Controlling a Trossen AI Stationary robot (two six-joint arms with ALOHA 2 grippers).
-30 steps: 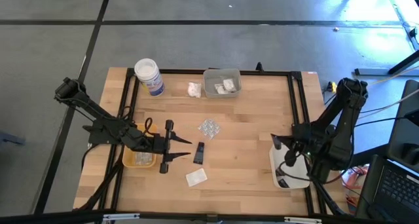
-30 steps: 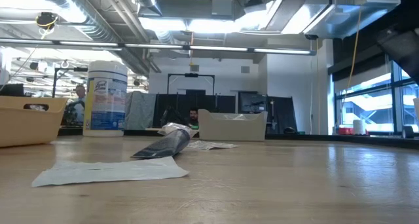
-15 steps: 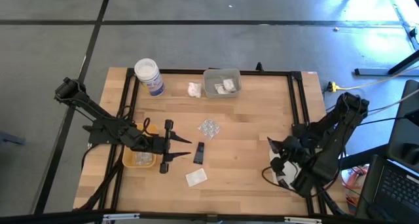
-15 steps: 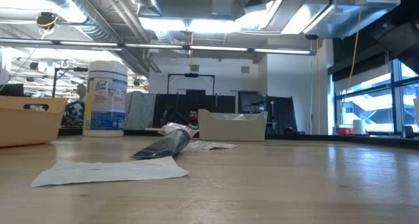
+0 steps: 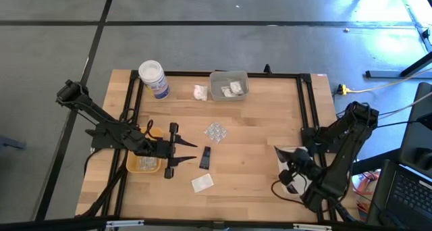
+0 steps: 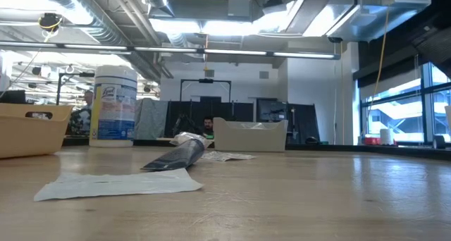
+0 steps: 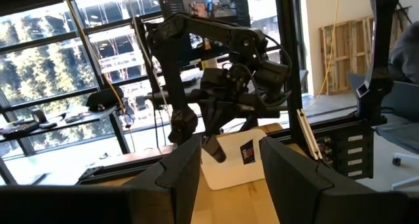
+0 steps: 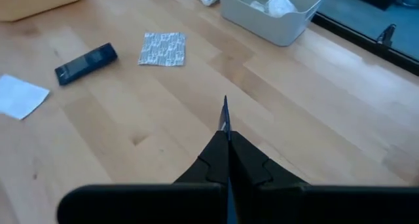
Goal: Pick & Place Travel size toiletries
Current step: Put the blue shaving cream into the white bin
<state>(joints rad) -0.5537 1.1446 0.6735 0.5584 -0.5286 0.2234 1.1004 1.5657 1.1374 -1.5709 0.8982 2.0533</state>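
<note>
Two grippers above the wooden table (image 5: 256,123), both empty. Left gripper (image 5: 191,155) at the near-left, beside the yellow tray (image 5: 143,165), fingers (image 7: 186,162) parted, nothing between them. Right gripper (image 5: 283,154) at the near-right over the white tray (image 5: 291,170), fingers pressed together to a single edge (image 8: 225,129).

Nearest the front edge: flat white sachet (image 5: 202,183), just beyond and below the left gripper's tips, not touching. Next out: dark tube (image 5: 204,157), just beside those tips, small gap. Then silver blister pack (image 5: 215,131), a little farther, toward table centre. All three well apart from the right gripper.

Far side: white lumpy packet (image 5: 200,92) loose on the wood, beside the clear bin (image 5: 229,84) holding more white packets. Big white jar (image 5: 154,79) at the far-left.
</note>
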